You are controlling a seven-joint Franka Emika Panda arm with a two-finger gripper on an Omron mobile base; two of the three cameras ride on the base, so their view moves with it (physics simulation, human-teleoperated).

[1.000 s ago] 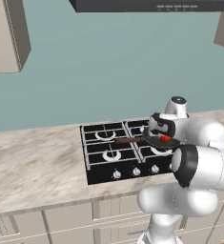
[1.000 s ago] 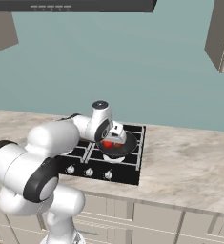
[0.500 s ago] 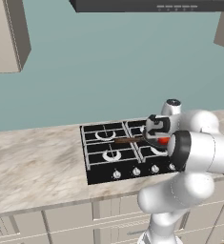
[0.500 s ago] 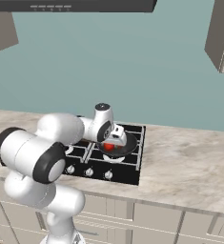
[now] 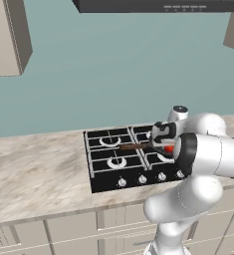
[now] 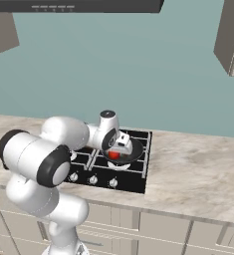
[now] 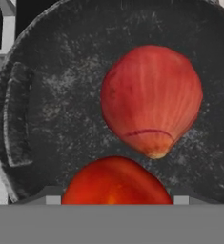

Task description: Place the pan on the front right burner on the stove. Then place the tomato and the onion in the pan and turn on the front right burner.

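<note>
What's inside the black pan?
The pan holds an onion and a red tomato. The tomato's lower part is hidden behind the gripper's grey body.

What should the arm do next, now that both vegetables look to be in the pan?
Probably lift the gripper clear and head for the knob row. The tomato and onion lie in the pan on the stove, so seemingly only the burner is left.
</note>
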